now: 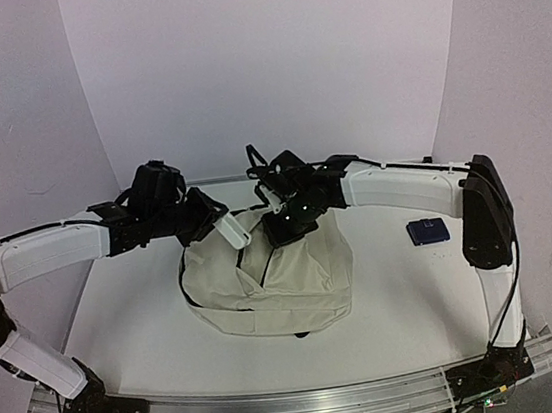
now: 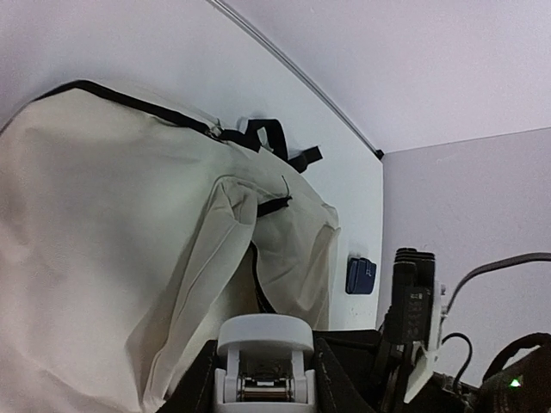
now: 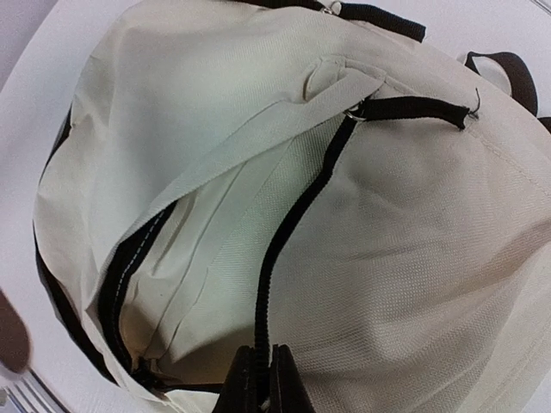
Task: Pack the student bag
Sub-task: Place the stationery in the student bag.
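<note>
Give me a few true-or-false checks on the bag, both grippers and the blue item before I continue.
1. The right gripper is shut on the student bag at its black zipper line. True.
2. The blue item is inside the bag. False: it lies on the table, apart from the bag.
3. The bag's zippered opening gapes open. True.
4. The left gripper is parked far from the bag. False: it is at the bag's upper edge.

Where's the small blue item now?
In the top view the blue item lies on the table, right of the student bag, beside the right arm.
</note>
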{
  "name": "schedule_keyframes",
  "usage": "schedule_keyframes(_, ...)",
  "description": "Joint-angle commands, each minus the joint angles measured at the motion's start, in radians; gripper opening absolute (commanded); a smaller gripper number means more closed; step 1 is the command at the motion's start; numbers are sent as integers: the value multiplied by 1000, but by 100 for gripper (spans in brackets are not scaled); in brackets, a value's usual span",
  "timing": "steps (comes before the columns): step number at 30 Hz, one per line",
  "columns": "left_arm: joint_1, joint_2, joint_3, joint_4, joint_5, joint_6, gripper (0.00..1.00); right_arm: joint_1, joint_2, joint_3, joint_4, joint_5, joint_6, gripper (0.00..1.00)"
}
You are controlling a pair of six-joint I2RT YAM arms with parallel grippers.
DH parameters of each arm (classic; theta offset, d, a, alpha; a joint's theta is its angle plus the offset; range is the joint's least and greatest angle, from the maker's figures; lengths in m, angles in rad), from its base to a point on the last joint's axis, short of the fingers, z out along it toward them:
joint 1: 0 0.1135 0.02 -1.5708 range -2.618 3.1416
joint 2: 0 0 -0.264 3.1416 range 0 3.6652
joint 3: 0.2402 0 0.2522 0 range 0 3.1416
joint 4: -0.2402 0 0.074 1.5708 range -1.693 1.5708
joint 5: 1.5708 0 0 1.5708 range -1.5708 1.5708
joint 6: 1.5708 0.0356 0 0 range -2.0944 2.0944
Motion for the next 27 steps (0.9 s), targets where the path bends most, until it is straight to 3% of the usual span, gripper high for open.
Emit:
schedule_keyframes(1,-6,108,17,182,109,42,0,3,-71,66,-4,-4,4,0)
schedule_keyframes(11,-6,245,-92,606,191,14,0,3,-120,54,1,-43,18,0)
schedule_keyframes(16,-33,304,-71,631,247,86,2,1,-124,72,7,-81,12,0)
schedule_keyframes(21,-37,411,5,662,464,115,6,0,-119,87,9,-80,10,0)
schedule_keyframes(27,-50,475,31,699,598,106,10,-1,-110,103,15,-83,-6,0)
